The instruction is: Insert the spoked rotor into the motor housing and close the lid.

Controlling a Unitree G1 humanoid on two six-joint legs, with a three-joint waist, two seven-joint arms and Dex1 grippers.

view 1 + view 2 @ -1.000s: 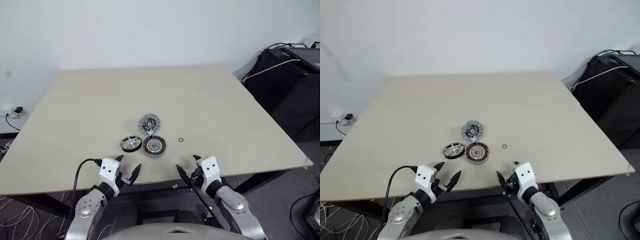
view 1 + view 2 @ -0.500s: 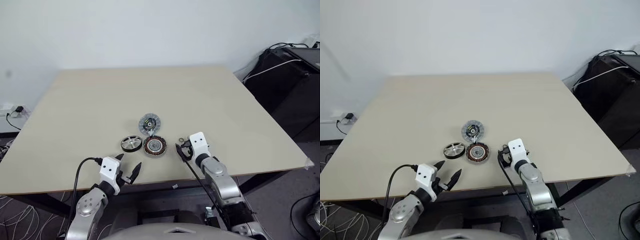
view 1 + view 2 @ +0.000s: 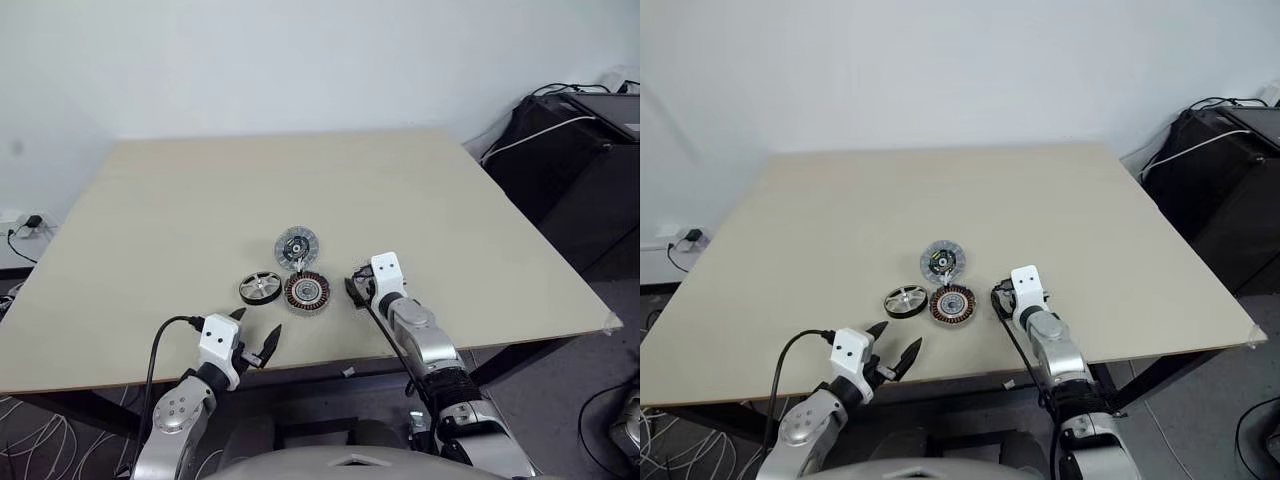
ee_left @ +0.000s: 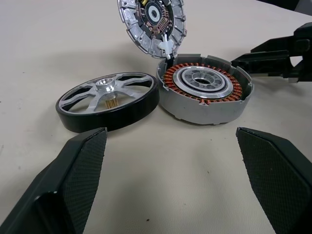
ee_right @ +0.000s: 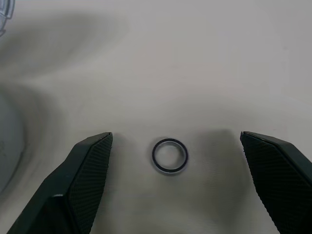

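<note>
Right wrist view: right gripper [image 5: 170,180], jaws spread, now straddles a thin ring [image 5: 169,156], having advanced from the table [image 3: 200,190] edge. Left gripper [image 3: 255,338] stays released. Spoked rotor [image 3: 260,287] lies beside motor housing [image 3: 307,291]; lid [image 3: 298,244] behind.

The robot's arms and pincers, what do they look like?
Both arms are silver-grey metal with rounded joints. Each ends in a white block with small dark dots, carrying two black pointed fingers with textured inner pads. A black cable loops to the left pincer; another runs along the arm behind the right pincer.

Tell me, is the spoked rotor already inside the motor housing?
No. The spoked rotor lies on the table beside the motor housing, whose copper windings are uncovered.
</note>
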